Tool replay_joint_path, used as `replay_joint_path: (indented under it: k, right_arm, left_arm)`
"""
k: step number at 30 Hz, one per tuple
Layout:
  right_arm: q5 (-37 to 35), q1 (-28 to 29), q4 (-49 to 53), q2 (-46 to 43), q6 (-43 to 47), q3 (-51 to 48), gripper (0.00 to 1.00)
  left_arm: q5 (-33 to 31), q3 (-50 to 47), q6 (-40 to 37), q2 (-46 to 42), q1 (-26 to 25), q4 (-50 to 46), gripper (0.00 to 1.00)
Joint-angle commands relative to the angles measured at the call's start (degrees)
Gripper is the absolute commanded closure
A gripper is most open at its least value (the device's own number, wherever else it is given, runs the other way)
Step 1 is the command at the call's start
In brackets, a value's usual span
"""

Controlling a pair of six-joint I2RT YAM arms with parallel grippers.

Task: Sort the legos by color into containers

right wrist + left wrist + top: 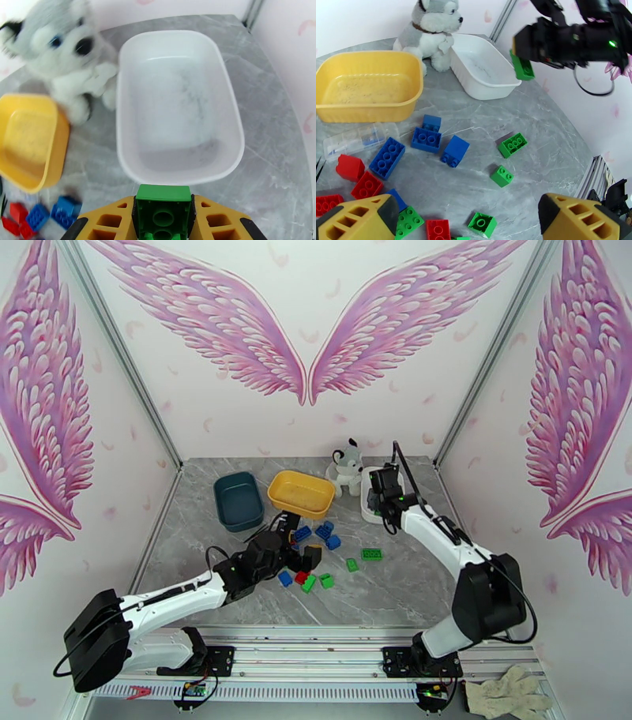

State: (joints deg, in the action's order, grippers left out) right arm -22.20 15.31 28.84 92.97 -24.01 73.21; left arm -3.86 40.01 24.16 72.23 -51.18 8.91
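The green brick [164, 199] is pinched by its sides in the right gripper [164, 217], jaws closed snug on it, hollow underside toward the wrist camera. It hangs at the near rim of the white tub [130, 165], not yet over the floor. Let go here and it could strike the rim and tumble back onto the table [272, 130], so the arm likely needs to reach further forward first. The tub is empty and looks light, so a low finger could shove it. The plush [59, 59] leans against the tub's left wall, and a wide swing that way would knock it over. The yellow tub [23, 150] sits just past the plush, and the teal tub [237, 500] is further left. The left gripper [466, 221] hovers over the loose bricks [426, 138], jaws spread wide and empty. A clear box [355, 140] lies against the yellow tub, close to the red bricks [366, 184], and could snag a grasp there. The arms are well apart, so a clash seems unlikely.
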Motion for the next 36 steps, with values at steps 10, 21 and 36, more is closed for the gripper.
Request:
replay_joint_path:
  k: [10,21,36]
  right_arm:
    - [-1.56,-3.64,6.24,12.26,-0.23,15.69,0.25]
    - [20.6,3.51,1.66,-6.82,-3.66,-4.67,0.3]
    - [21.67,14.31,-1.96,-20.62,-5.99,-32.08,0.28]
  left_arm:
    - [-2.39,0.35,-4.12,-4.41,-0.32,-1.96,0.01]
    - [-2.97,1.04,-1.0,-1.38,1.78,-3.18,0.01]
    - [0.59,0.61,3.34,2.67,7.97,-2.67,0.01]
